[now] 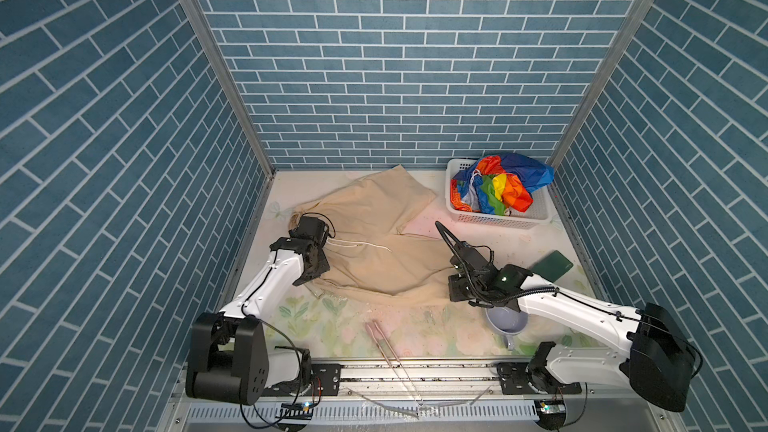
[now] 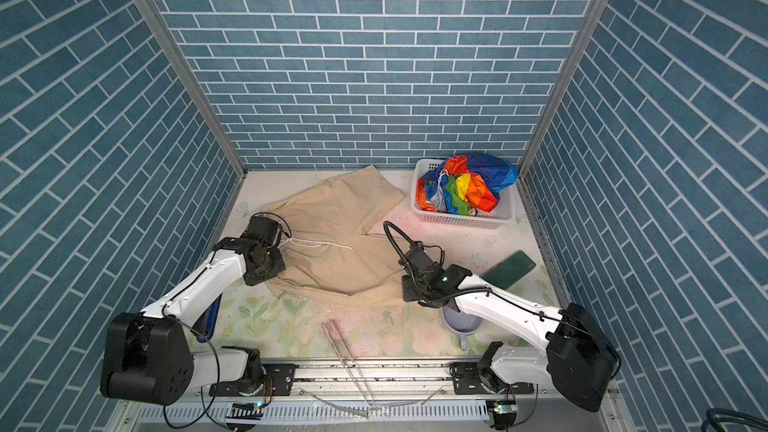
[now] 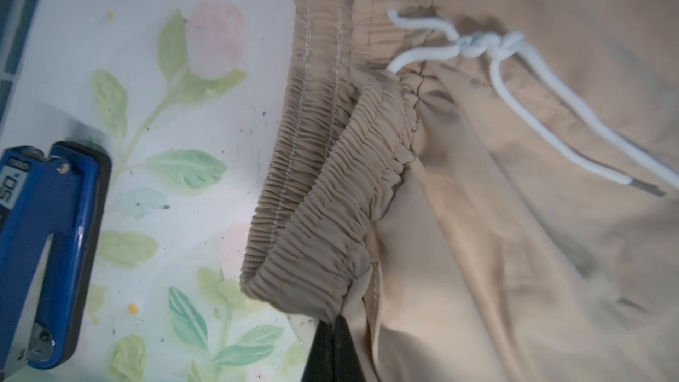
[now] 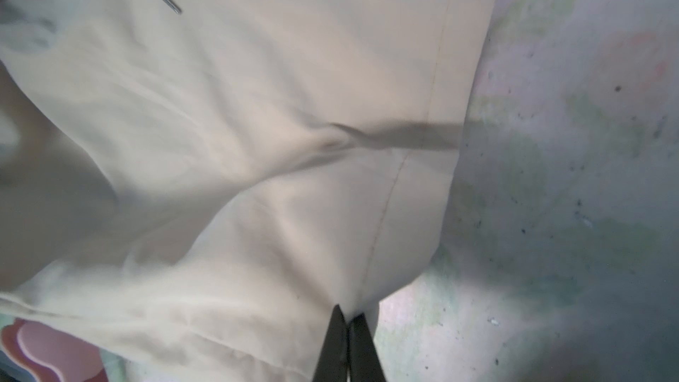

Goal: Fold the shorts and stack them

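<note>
The beige shorts (image 1: 374,238) lie spread on the bench (image 1: 415,338), beside the white basket (image 1: 498,221) and reaching away from it. The rainbow shorts (image 1: 503,189) sit crumpled inside the basket, not yet folded.

Both hands are pressed together on beige cloth. The left hand (image 3: 333,321) pinches one end of the gathered waistband (image 3: 323,214), on the side of the shorts away from the basket. The right hand (image 4: 347,319) pinches the hem corner of the leg lying on the robot's side of the basket. In the right wrist view the cloth rises in a ridge toward the fingertips, so that corner looks pulled taut. Whether the waist corner is off the bench I cannot tell.

The two grips read as the ends of one long edge: the waist and hem of the same leg. Holding both would let the arms carry that half over the other leg without the middle sagging. This is probably the first fold, leg onto leg.

The shorts' long axis runs waist to hem, with the waistband away from the basket and the hems toward it. The legs splay: one points at the back wall beside the basket, the held one toward the basket's near side. The white drawstring (image 3: 477,45) lies on top, so the front likely faces up.
</note>
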Controlling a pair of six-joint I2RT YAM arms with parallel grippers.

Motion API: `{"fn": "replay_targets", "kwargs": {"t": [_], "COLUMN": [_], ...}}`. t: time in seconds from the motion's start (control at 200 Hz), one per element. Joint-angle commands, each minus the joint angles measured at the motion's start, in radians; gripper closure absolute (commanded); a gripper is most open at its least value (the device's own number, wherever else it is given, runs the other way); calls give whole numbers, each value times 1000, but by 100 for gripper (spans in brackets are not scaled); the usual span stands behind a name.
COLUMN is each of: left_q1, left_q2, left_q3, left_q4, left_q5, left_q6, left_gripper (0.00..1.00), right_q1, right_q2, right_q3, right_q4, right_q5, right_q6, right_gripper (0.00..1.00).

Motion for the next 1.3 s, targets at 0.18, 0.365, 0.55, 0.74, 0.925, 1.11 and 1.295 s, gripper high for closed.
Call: {"fn": "replay_targets", "kwargs": {"t": [0.18,0.365,0.55,0.74,0.925,1.11,1.295], "left_q1": [9,9,9,11,11,11,11], "left_q2": [-47,-92,-112,-107,-106,-119,-143], "left_q3": [30,-24,-43,-27,-19,-35,-57], "left_q4": [-14,19,12,10,21,16,11], "left_q5": [-20,1,-8,-14,-6,2,7], "left_q6": [-41,-98,-92,-76,-81,-86,-98], "left_gripper": [100,100,100,100,100,100,100], "right_q1": [-99,-124,-123,-43,25,12,-57], "right_q2": [318,361,200,54,95,133,189], "right_q3": [272,338,183,-46,-86,-62,-47], "right_q4": [-65,-68,-90,-53,12,72,145], "right_q5": [-42,-119,-151,-244,-183,-71,-92], "right_q6": [-217,-230,-173,-28,36,32,3], "right_gripper": [84,56,47,47,47,47,47]}}
